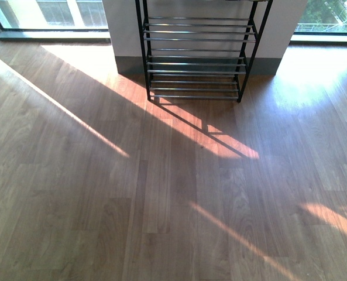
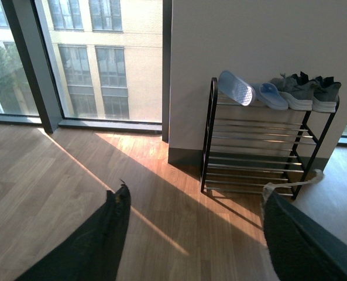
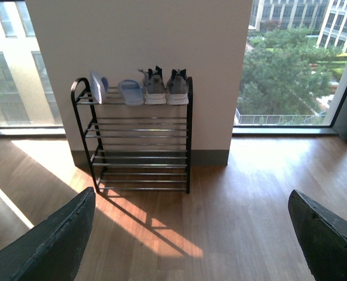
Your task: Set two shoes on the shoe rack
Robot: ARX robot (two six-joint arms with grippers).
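The black shoe rack (image 3: 139,140) (image 2: 261,146) (image 1: 199,58) stands against a white pillar. On its top tier sit two grey sneakers (image 3: 164,88) (image 2: 306,92) side by side. Beside them lies a pale blue slide sandal (image 3: 131,92) (image 2: 271,95), and another sandal (image 3: 97,86) (image 2: 236,87) is tipped up on its edge at the rack's end. The lower tiers hold nothing. My left gripper (image 2: 193,234) and right gripper (image 3: 191,240) are both open, empty, well back from the rack and above the wood floor. The front view shows only the rack's lower tiers.
Wood plank floor (image 1: 161,193) with sunlit stripes lies in front of the rack. Floor-to-ceiling windows (image 3: 290,64) (image 2: 74,58) flank the pillar (image 3: 138,35). A grey skirting board (image 1: 129,64) runs along the pillar's base.
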